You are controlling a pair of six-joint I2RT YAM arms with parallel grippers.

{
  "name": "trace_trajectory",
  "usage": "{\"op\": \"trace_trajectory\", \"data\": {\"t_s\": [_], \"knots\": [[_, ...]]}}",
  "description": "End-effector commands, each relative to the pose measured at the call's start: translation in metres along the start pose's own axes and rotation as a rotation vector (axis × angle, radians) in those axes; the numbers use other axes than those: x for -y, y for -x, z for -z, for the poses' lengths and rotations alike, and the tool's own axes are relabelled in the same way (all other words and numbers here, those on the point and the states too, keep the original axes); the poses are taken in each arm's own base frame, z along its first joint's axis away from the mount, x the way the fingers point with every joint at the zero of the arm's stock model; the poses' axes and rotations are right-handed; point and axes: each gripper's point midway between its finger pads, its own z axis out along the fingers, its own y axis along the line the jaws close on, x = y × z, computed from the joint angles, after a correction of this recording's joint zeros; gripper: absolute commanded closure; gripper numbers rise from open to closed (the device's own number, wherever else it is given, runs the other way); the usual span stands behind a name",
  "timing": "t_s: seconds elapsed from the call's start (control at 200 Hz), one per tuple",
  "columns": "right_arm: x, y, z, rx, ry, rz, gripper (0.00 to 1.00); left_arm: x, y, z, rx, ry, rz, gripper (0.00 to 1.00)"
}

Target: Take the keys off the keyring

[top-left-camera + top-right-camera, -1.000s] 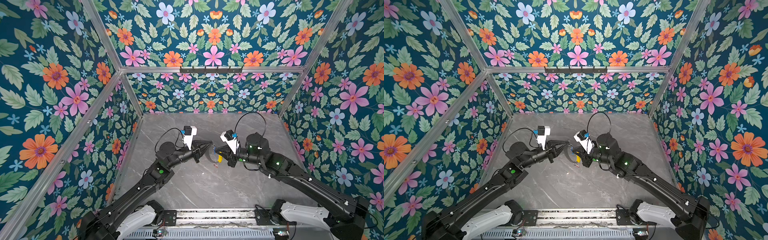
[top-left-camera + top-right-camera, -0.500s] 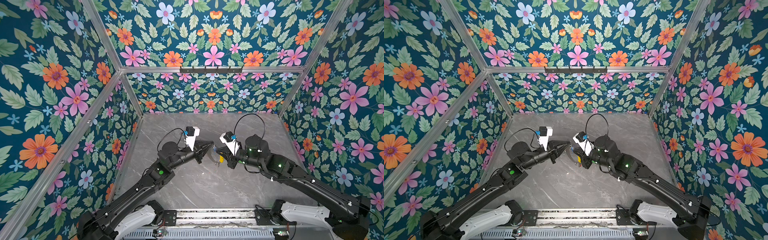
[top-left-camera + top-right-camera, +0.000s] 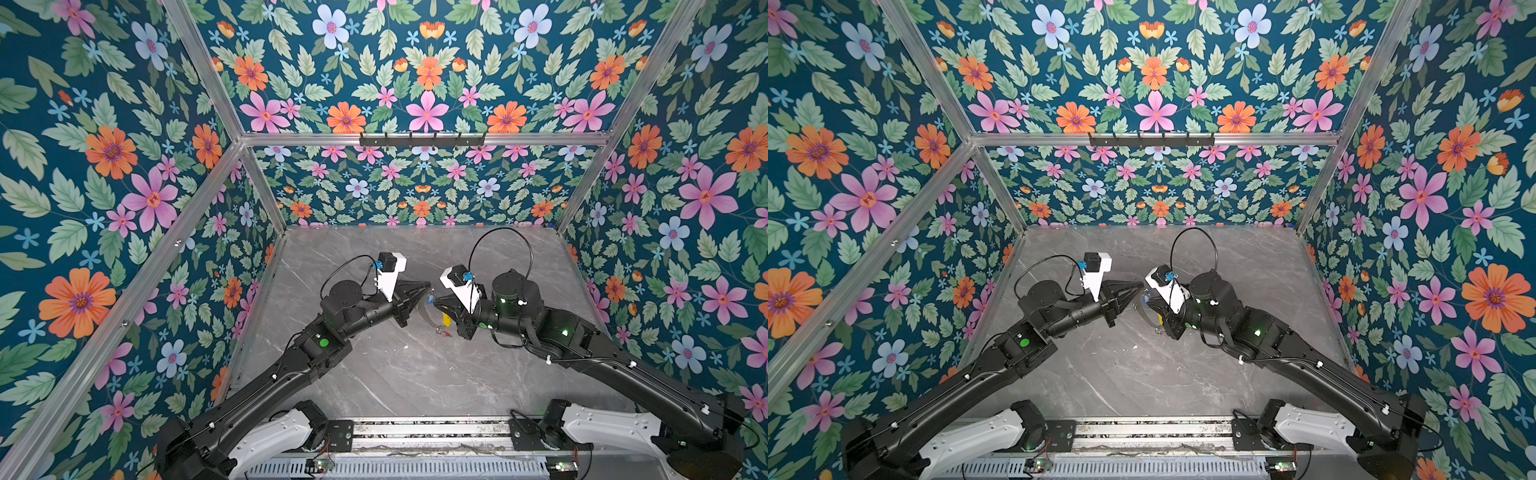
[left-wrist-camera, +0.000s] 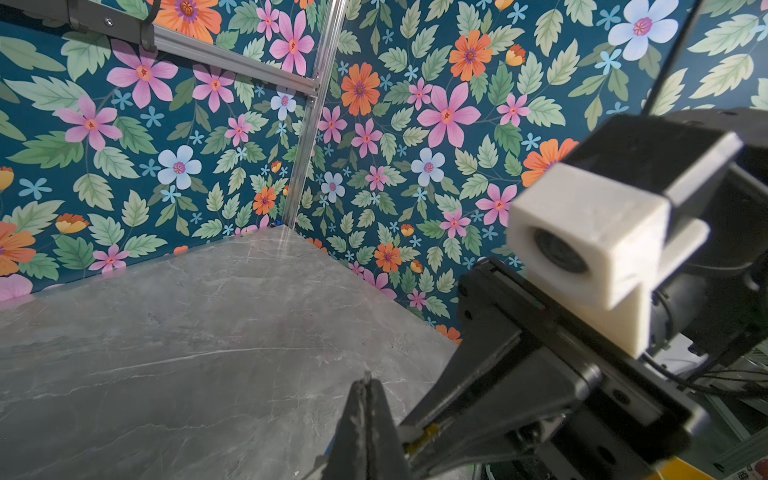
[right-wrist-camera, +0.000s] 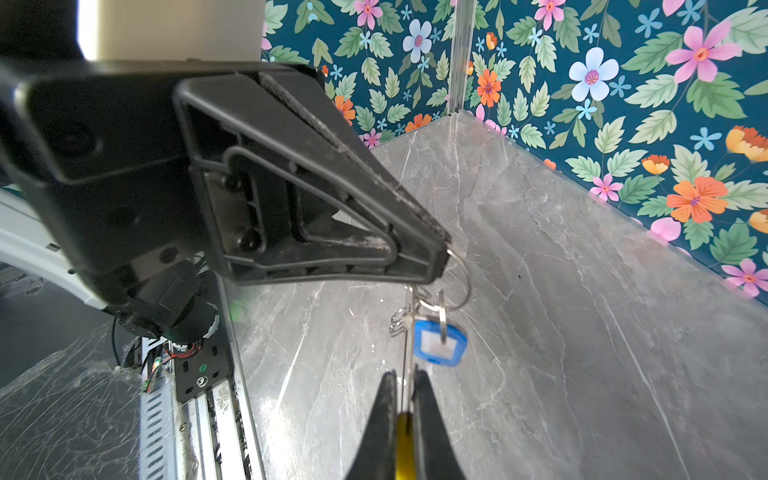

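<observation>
Risks, as I judge them:
- My left gripper [image 5: 442,253] has only a sliver of the small silver split ring [image 5: 465,278] at its very tips. A sideways tug could let the ring slip out, and the key bundle would swing back down the wire.
- The large thin silver wire keyring [image 5: 406,365] is springy. If my two arms pull apart off-axis, the hoop may bend or twist instead of letting the ring run to the open end.
- My right grip sits on the yellow sleeve [image 5: 404,440]. The sleeve might slide or turn on the wire under load.
- Both grippers are nearly tip to tip in both top views, so contact between them is likely.

Fingers:
- Left gripper: closed right down, tips together, pinching what looks like the split ring. The blue plastic label tag [image 5: 438,345] hangs from that ring, and a small silver key [image 5: 399,320] dangles beside the wire.
- Right gripper [image 5: 404,399]: closed almost fully, with the wire and yellow sleeve clamped between the fingers.

Position: the keyring is held in the air between my arms, above the grey marbled tabletop [image 5: 561,291]. A red plastic label tag [image 3: 445,332] hangs low on it. Neither key looks free of the hoop yet.
</observation>
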Motion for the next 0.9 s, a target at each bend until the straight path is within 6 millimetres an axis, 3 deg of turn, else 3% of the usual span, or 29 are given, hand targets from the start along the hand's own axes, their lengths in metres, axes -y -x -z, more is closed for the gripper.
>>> {"op": "trace_trajectory", "data": {"t_s": [0.0,0.175,0.28,0.36,0.4,0.53,0.66,0.765,0.895], "knots": [[-0.022,0.007,0.003,0.031,0.123,0.01,1.0,-0.011,0.004,-0.001,0.024,0.067,-0.039,1.0],[-0.027,0.009,-0.002,0.041,0.158,0.007,1.0,0.008,0.013,0.008,0.165,-0.056,-0.082,1.0],[-0.026,0.015,0.006,0.079,0.143,0.027,0.8,0.018,0.02,0.021,0.274,-0.11,-0.107,1.0],[-0.025,0.018,0.014,0.095,0.128,0.038,0.61,0.022,0.024,0.021,0.3,-0.136,-0.123,1.0],[-0.022,0.02,0.019,0.105,0.111,0.039,0.56,0.024,0.025,0.02,0.308,-0.148,-0.128,1.0],[-0.011,0.03,0.034,0.19,0.068,0.011,0.52,0.025,0.028,0.024,0.359,-0.158,-0.148,1.0],[0.014,0.049,0.053,0.29,0.194,-0.153,0.52,0.03,0.03,0.033,0.416,-0.187,-0.175,1.0],[0.004,0.059,0.063,0.322,0.347,-0.149,0.5,0.034,0.031,0.036,0.435,-0.208,-0.192,1.0],[-0.002,0.071,0.058,0.324,0.429,-0.162,0.5,0.046,0.032,0.033,0.432,-0.297,-0.191,1.0]]}}
